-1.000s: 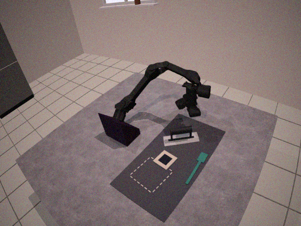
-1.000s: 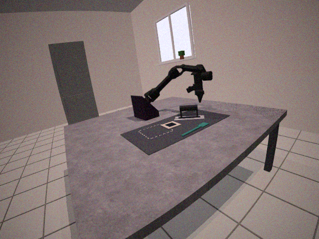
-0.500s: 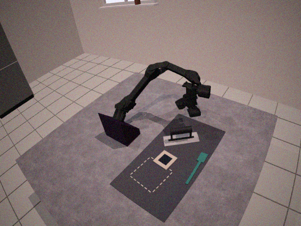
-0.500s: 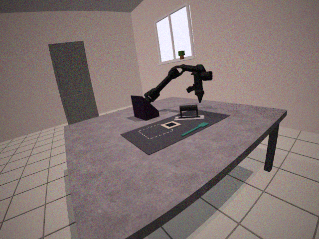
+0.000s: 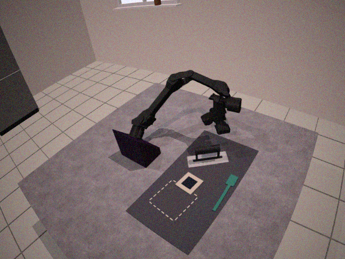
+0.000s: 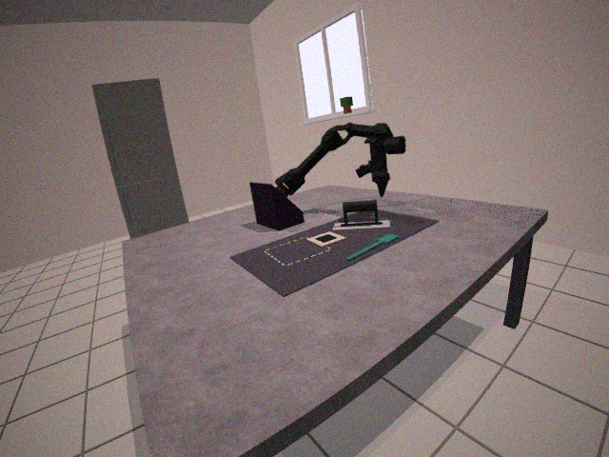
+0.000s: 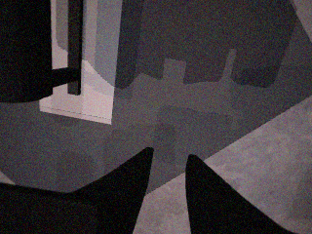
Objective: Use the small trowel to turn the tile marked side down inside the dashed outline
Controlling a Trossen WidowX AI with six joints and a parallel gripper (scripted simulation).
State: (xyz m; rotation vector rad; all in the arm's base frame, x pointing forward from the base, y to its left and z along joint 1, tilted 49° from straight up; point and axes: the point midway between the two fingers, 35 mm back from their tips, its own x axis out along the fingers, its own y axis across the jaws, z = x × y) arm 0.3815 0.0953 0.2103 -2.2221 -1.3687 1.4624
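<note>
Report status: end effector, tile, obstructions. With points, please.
End effector [image 5: 222, 130] [image 6: 382, 194] [image 7: 170, 158] open, empty, raised. Tile [image 5: 190, 182] [image 6: 325, 239] dark square up, overlapping dashed outline [image 5: 161, 190] [image 6: 276, 258]. Black-handled trowel [image 5: 207, 149] [image 6: 360, 206] [image 7: 95, 104], green spatula [image 5: 232, 180] [image 6: 388, 238] nearby; nothing atop tile.

The mat [image 5: 167, 223] [image 6: 275, 280] [image 7: 29, 146] is dark grey with a white dashed outline [image 5: 161, 211] [image 6: 301, 261], the tile [image 5: 181, 184] [image 6: 314, 241] cream around a near-black square, the spatula [image 5: 222, 196] [image 6: 366, 248] plain teal, the fingers [image 6: 382, 194] black, and the tabletop [image 5: 91, 195] [image 6: 221, 344] [image 7: 263, 151] mottled greyish mauve.

Two black, tapering fingers are pointing up from the bottom of the frame, standing slightly apart with nothing between them. A flat, pale rectangular plate [image 7: 99, 104] is lying at upper left on a dark grey mat [image 7: 132, 141], partly covered by a black cylindrical bar [image 7: 24, 54].
</note>
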